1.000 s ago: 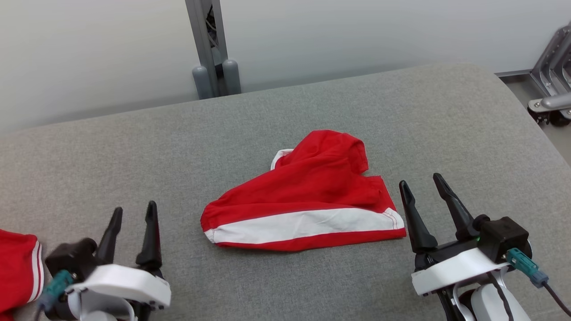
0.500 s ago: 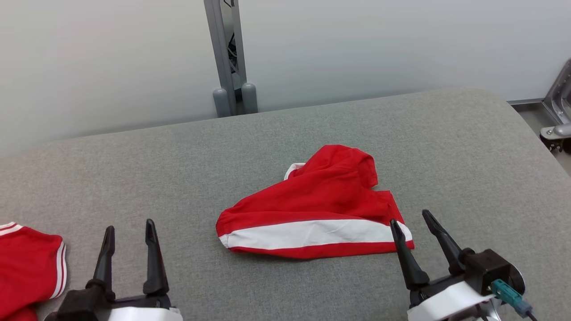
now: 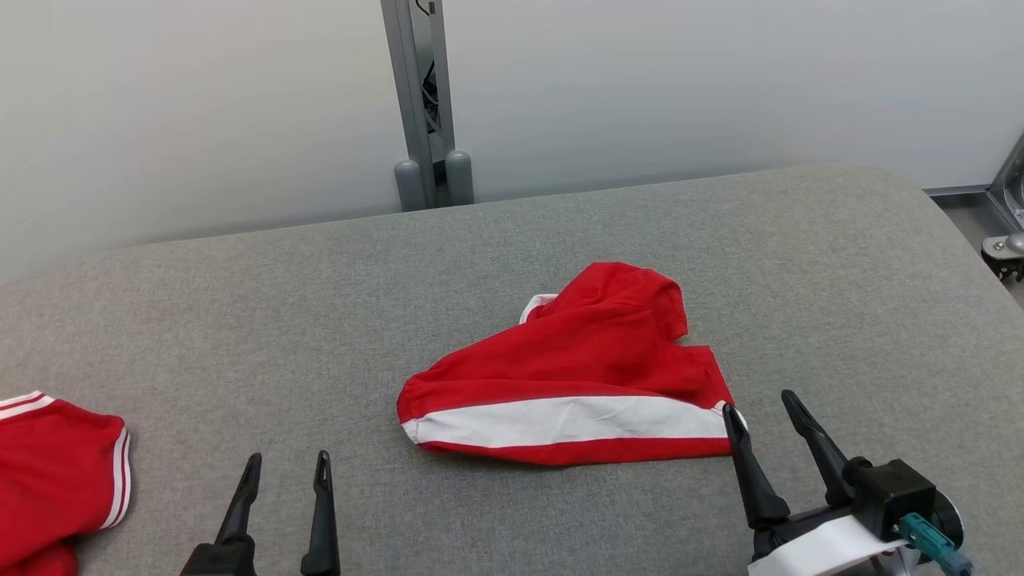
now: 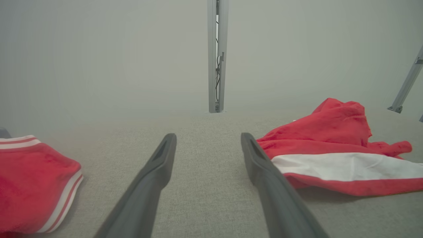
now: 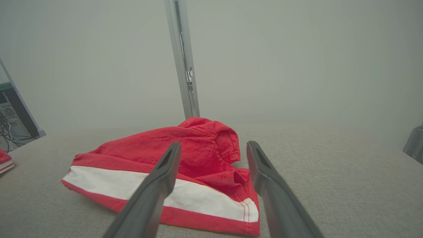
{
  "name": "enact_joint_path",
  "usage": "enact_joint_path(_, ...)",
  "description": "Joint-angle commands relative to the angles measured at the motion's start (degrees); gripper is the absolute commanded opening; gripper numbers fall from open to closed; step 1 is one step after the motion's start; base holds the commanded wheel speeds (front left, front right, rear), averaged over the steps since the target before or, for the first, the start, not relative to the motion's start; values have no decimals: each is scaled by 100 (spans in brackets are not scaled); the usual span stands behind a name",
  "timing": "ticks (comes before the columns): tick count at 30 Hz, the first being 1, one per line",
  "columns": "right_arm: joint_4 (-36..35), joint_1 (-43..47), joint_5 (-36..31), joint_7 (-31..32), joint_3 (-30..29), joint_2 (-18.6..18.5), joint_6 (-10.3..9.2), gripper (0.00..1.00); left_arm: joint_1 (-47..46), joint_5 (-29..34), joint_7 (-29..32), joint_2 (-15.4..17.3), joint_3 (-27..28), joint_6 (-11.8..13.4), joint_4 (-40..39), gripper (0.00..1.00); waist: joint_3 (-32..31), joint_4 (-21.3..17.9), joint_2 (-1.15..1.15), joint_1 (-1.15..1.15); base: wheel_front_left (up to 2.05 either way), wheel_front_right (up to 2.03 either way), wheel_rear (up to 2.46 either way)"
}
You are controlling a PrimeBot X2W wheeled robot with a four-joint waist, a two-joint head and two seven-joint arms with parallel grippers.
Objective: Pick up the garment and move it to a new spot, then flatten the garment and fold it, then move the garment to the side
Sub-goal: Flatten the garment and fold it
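The garment [image 3: 572, 376] is red with a broad white band; it lies crumpled at the middle of the grey table [image 3: 320, 320]. It also shows at the right of the left wrist view [image 4: 333, 155] and under the fingers in the right wrist view [image 5: 172, 165]. My right gripper [image 3: 758, 400] stands open just past the garment's right corner, nothing between its fingers. My left gripper [image 3: 288, 466] is open near the table's front left, apart from the garment, and empty.
A second red garment with white stripes [image 3: 56, 472] lies at the table's left edge, also in the left wrist view [image 4: 33, 185]. A grey metal post [image 3: 422, 104] stands behind the table. A metal frame [image 3: 1004, 232] stands off the right side.
The head camera has tilted and shifted, so the whole scene sits differently. Both grippers stay open and have sunk toward the bottom edge; the garment lies as before.
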Motion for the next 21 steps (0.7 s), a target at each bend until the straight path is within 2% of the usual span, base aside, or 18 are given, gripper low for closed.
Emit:
enact_joint_path(1,-30,52,-41,-6,-40,-31,-2,100,-18,22,-20,5,26,-46,57,100,-3,1,0,0,0,0,0)
enact_joint_path(9,-33,50,-61,-6,-78,-31,-2,100,-72,180,-20,-36,-27,-165,183,100,-15,-28,0,0,0,0,0)
enact_joint_path(13,-32,68,-31,-6,-71,-31,-2,100,-98,53,-20,-40,23,-219,339,100,-33,-43,0,0,0,0,0)
enact_joint_path(21,-73,-1,-19,-6,-7,-32,-2,100,-538,-329,-21,-45,-107,-675,1093,100,61,-136,0,0,0,0,0)
